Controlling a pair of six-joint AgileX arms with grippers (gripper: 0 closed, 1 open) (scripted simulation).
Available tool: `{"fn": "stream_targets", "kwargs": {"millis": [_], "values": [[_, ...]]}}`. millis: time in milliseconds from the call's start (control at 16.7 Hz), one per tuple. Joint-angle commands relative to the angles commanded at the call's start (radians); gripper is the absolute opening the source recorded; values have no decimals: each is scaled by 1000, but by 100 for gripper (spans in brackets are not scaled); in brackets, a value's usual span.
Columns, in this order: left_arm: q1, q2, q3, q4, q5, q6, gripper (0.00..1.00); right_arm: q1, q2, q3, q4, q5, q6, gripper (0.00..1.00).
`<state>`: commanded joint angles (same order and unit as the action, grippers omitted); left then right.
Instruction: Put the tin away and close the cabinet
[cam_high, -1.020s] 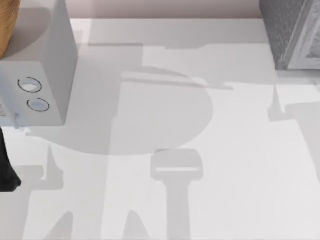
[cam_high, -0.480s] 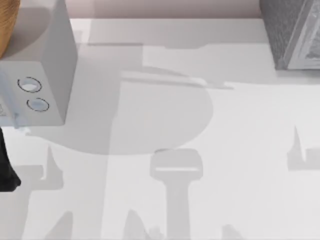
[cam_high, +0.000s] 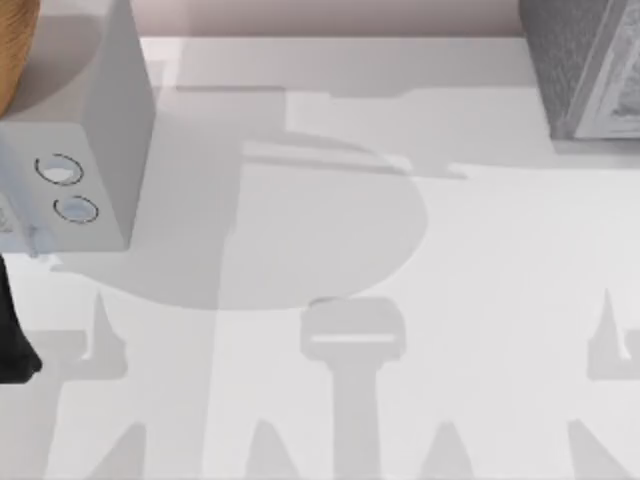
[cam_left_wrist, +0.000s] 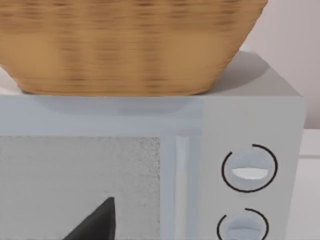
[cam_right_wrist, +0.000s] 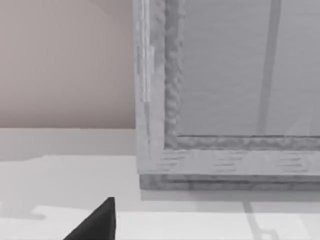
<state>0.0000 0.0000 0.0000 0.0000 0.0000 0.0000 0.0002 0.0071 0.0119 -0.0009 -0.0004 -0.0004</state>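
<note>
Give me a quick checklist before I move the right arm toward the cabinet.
1. Tin located: cannot tell.
2. Cabinet door open for the tin: cannot tell.
3. Right wrist camera faces the cabinet's white-framed front: ok.
4. Left arm parked beside the dial box, at the table's left side, far from the cabinet: ok.
5. Basket resting on top of the dial box: ok.

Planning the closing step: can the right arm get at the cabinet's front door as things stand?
Probably yes. The right wrist view faces the cabinet's white-framed door from close by, across bare table, with nothing standing between them.
</note>
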Motion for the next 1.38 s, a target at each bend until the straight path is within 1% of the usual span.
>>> {"fn": "stream_targets", "kwargs": {"millis": [480,660,780,960,1380], "values": [[0,0,0,0,0,0,100,1,-3,-10,0,0,0,100],[0,0,0,0,0,0,100,-40,59,4,49,-40,1,100],[0,0,0,0,0,0,100,-98,147,25,118,-98,3,100],[0,0,0,0,0,0,100,-220,332,69,262,-218,6,100],[0,0,0,0,0,0,100,-590,890,201,697,-582,15,100]]}}
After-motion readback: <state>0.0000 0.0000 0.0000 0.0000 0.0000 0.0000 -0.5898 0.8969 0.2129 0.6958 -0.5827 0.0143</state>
